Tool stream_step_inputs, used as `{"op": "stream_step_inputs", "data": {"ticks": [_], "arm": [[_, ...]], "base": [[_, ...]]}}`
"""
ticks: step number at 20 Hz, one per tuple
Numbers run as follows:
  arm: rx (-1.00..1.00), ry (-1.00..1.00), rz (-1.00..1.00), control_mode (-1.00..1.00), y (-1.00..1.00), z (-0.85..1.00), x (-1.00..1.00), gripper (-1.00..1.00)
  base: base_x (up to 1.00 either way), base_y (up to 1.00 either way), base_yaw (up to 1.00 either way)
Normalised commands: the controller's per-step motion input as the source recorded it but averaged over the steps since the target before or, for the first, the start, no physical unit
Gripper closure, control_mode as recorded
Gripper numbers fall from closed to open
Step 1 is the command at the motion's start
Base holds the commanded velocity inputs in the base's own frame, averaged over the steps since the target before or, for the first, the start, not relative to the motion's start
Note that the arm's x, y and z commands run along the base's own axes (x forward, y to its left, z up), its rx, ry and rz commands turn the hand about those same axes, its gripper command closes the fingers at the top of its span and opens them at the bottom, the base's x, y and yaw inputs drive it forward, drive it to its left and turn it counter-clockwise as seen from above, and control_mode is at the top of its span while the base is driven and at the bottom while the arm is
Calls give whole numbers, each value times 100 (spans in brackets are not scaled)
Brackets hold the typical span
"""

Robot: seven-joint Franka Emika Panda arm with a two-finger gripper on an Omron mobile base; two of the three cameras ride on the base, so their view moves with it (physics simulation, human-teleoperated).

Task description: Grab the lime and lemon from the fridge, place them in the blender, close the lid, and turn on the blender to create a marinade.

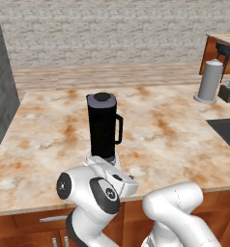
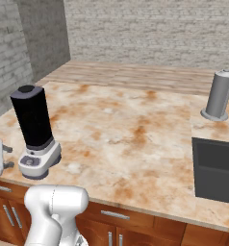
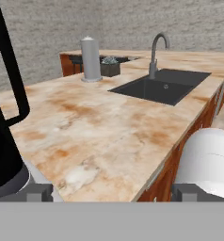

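Observation:
The blender (image 1: 104,126) stands near the counter's front edge, a tall black jar with a side handle on a white-grey base (image 2: 38,161). The dark grey lid (image 1: 102,97) sits on the jar's top and also shows in the right base view (image 2: 26,89). My gripper (image 2: 9,157) hangs level with the base, just to its left in the right base view, with its fingers pointing at the base. It is open with nothing between the fingertips (image 3: 38,192). The jar (image 3: 1,155) fills the left edge of the hand view. The lime, lemon and fridge are out of view.
A grey metal canister (image 1: 211,82) stands at the back right of the counter (image 2: 135,129). A dark sink (image 3: 161,87) with a curved faucet (image 3: 156,49) lies to the right. A small dark planter (image 3: 110,67) sits by the canister. Wooden cabinets run below the front edge.

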Motion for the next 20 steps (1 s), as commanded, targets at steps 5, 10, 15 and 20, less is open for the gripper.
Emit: {"op": "stream_step_inputs", "data": {"ticks": [5, 10, 15, 20], "arm": [[0, 0, -3, -100, 7, -36, 40, -100], [0, 0, 0, -100, 1, -38, 39, -100], [-1, 0, 0, -100, 1, -48, 27, -100], [0, -2, 0, -100, 4, -24, 33, -100]], "base": [[0, 0, 0], [0, 0, 0], [0, 0, 0], [0, 0, 0]]}}
